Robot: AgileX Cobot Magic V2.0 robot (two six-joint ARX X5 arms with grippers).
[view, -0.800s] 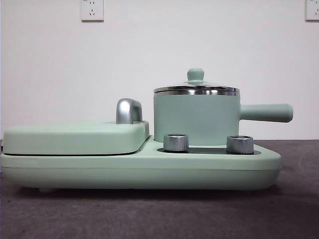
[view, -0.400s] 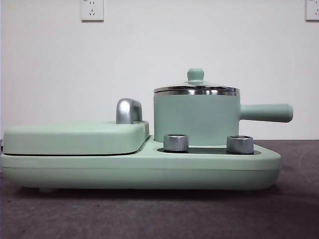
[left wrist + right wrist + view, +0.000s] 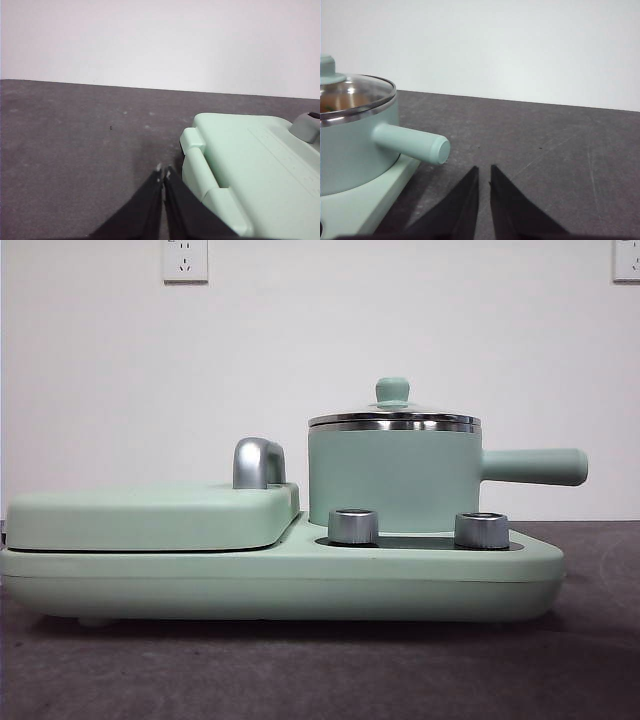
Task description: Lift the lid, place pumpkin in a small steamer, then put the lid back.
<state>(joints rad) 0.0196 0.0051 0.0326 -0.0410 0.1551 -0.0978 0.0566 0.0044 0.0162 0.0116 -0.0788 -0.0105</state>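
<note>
The small steamer [image 3: 394, 478] stands on the right half of a mint-green cooker base [image 3: 280, 585], its long straight handle [image 3: 533, 466] pointing toward three o'clock in the front view, level with the table. The lid [image 3: 393, 418] sits squarely on the pot, its steel rim meeting the pot's rim all round and its little green knob [image 3: 392, 390] upright at twelve o'clock. Just below the pot, at about six o'clock, two steel dials [image 3: 353, 526] stick out of the base, one at each side of the pot's foot. At nine o'clock from the pot lies the flat griddle cover [image 3: 150, 517], closed, with its chrome handle [image 3: 258, 462] rising close beside the pot's wall. The pumpkin shows in none of the views as a shape; through the glass in the right wrist view there is only an unclear warm-coloured reflection, and I cannot tell what it is. Neither arm appears in the front view. The left gripper [image 3: 163, 172] hangs over bare grey table [image 3: 75, 150] just beside the griddle end of the base, its jaws pressed nearly together with nothing between them. The right gripper [image 3: 483, 171] hangs over the table near the free end of the pot's handle, apart from it, its jaws likewise closed to a thin slit and empty.
</note>
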